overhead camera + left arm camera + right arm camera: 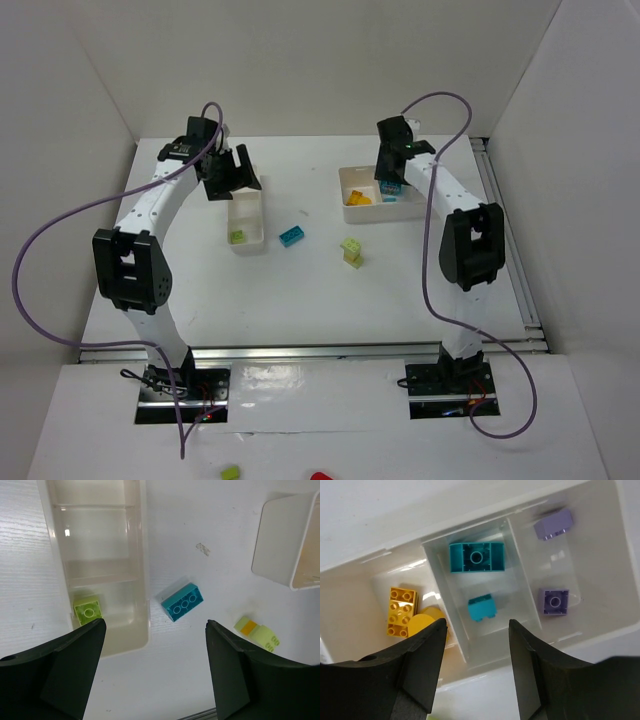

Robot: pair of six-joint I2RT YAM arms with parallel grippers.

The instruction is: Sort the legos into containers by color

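**Both grippers open over the trays**

The right gripper [476, 627] hangs above the wider tray [360, 172], jaws apart and empty. Below it lie yellow bricks [402, 611], two teal bricks [477, 557] in the middle compartment and two purple bricks [554, 601]. The left gripper [155, 625], spread wide and empty, hovers by the narrow tray [145, 555], which holds a lime brick [88, 610]. A loose teal brick [182, 601] and what looks like a lime-yellow stack [352, 251] sit on the table [300, 290].

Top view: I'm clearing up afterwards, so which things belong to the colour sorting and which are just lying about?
Job: teal brick, lime-and-yellow stack, narrow tray, wide tray, sorted bricks inside the trays.
Lying about: lime piece and red piece on the near ledge, below the arm bases.
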